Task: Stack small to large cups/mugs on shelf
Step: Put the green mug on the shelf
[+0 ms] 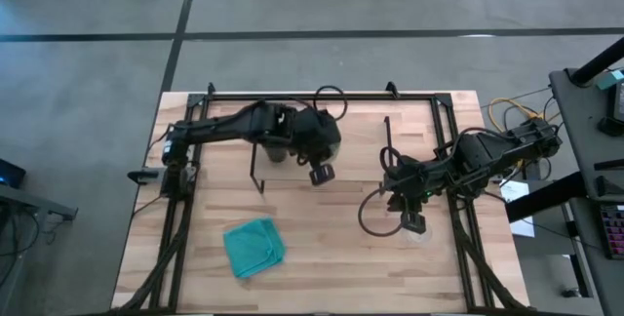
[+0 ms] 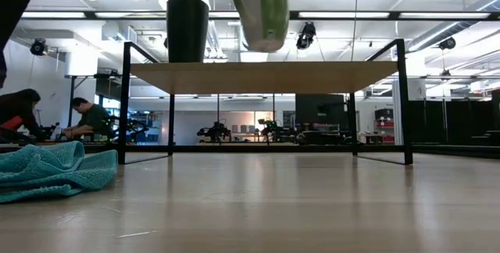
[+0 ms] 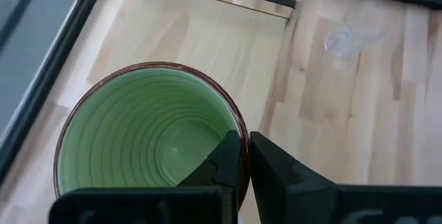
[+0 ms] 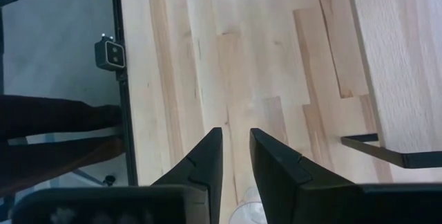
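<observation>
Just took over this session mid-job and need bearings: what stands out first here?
The left gripper holds the green ribbed mug by its rim, in the air above the wood-topped black-legged shelf. A black cylindrical cup already stands on that shelf toward one end. The right gripper hangs over the clear glass cup on the table, and a teal folded cloth lies on the table's near side.

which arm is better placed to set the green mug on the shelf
Left. The left gripper already pinches the green mug's rim, held above the shelf beside the black cup. The right gripper is over the table.
</observation>
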`<state>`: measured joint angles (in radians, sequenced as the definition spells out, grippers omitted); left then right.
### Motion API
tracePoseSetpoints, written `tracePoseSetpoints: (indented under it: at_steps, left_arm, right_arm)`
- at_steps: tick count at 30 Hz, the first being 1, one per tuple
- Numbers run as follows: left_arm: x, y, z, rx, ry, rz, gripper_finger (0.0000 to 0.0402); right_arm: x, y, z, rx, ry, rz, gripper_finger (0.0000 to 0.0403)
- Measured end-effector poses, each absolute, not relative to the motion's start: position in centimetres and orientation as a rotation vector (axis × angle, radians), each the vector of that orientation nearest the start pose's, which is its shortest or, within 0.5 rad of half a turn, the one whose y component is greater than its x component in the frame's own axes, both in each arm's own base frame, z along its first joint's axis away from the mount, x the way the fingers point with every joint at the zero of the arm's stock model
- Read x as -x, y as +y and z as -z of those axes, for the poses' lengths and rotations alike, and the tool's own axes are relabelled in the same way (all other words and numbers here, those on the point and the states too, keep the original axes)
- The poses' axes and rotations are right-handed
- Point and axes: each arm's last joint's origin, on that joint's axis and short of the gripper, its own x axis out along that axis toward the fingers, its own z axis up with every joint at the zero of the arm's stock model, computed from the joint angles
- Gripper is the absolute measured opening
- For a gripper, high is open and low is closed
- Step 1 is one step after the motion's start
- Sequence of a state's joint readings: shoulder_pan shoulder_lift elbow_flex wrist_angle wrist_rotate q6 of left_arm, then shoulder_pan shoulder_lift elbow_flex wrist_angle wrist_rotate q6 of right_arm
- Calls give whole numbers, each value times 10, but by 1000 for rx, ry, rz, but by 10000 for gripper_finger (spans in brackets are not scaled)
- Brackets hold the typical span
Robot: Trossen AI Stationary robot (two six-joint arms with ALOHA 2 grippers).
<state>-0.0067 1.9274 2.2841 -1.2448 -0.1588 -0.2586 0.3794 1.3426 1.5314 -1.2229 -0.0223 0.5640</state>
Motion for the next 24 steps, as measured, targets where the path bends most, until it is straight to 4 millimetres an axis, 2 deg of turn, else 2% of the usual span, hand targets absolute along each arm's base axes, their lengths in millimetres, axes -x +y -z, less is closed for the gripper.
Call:
tracePoseSetpoints:
  at_steps: [9, 17, 24]
  left_arm:
    - [-384, 21, -411, 236, 873, -318, 6]
    - [-390, 20, -383, 248, 954, -318, 6]
    - [-396, 20, -382, 261, 907, -320, 6]
  right_arm:
    - [-222, 89, -382, -323, 1089, -66, 77]
    - [-222, 89, -382, -323, 1088, -66, 77]
    - [-222, 89, -383, -323, 1088, -66, 77]
